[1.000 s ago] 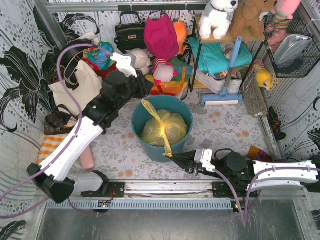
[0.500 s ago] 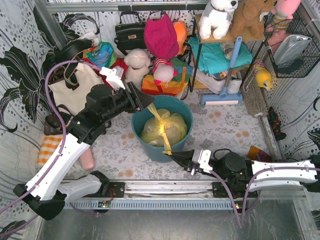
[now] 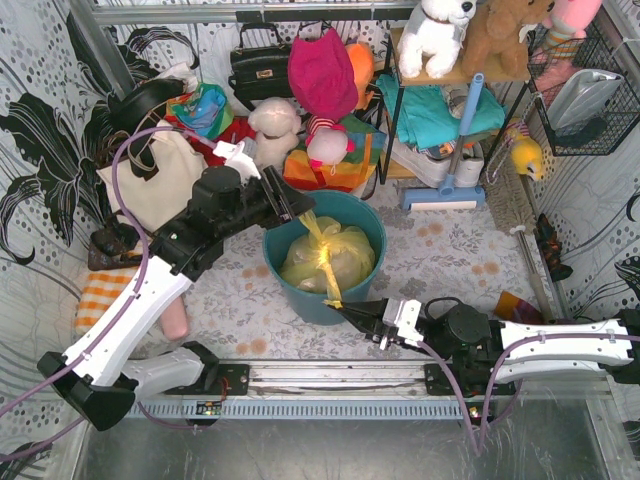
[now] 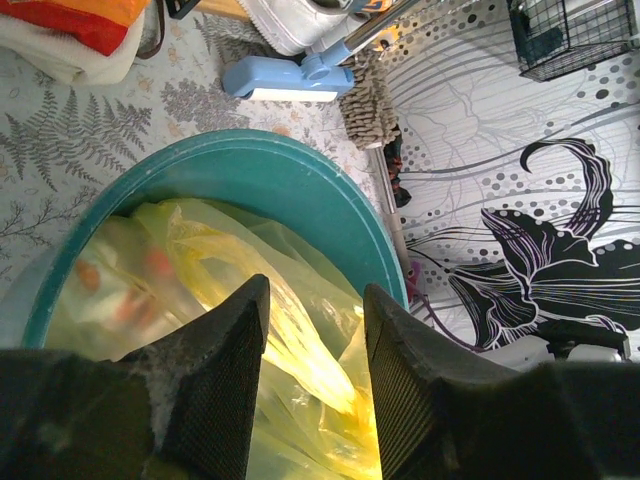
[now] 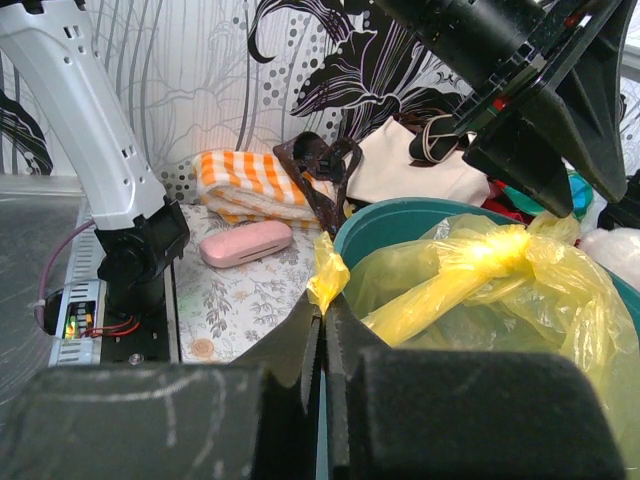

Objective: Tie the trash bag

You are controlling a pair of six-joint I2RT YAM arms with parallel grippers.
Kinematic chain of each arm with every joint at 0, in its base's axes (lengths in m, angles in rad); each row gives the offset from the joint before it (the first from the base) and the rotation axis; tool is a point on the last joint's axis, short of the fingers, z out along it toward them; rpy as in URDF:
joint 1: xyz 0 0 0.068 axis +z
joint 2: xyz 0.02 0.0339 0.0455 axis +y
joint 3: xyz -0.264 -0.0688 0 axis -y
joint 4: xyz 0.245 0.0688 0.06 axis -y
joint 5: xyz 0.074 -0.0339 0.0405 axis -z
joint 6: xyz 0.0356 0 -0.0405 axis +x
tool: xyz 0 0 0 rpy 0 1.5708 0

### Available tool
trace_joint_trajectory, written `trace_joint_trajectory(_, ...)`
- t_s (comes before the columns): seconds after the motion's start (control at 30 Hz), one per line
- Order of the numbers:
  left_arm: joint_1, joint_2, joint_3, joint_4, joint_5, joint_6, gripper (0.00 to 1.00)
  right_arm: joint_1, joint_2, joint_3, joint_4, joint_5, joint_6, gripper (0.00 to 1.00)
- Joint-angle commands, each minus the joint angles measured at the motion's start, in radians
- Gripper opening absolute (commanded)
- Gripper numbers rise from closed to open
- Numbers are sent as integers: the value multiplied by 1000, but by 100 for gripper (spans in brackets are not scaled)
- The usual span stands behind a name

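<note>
The trash bag point(image 3: 330, 262) is thin yellow plastic and sits inside the round teal bin point(image 3: 372, 225). Two twisted tails leave a bunched spot on top of it. One tail runs up to the bin's far-left rim, where my left gripper point(image 3: 300, 207) stands over it. In the left wrist view that tail point(image 4: 300, 345) lies between the open fingers of the left gripper point(image 4: 312, 295) without being pinched. The other tail runs over the near rim. My right gripper point(image 3: 340, 307) is shut on its end, and the right wrist view shows a yellow tuft point(image 5: 330, 275) sticking out of the right gripper point(image 5: 324, 306).
A cream tote bag point(image 3: 150, 180) and an orange-checked cloth point(image 3: 100, 295) lie left of the bin, with a pink case point(image 3: 175, 318) near them. Plush toys, a black handbag point(image 3: 260, 65) and a blue mop head point(image 3: 440, 195) crowd the back. A wire basket point(image 3: 585, 90) hangs at right.
My left arm has shifted slightly, bringing its gripper a little lower over the upper tail at the rim. The right gripper has stayed shut on the lower tail.
</note>
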Motion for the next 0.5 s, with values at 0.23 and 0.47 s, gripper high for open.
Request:
trace_joint_trajectory(0.23, 4, -28, 65, -99, -85, -67, 53, 4, 2, 17, 71, 14, -4, 0)
trace_joint_trajectory(0.47, 4, -9, 37, -38, -29, -103, 53, 4, 16, 20, 77, 13, -8, 0)
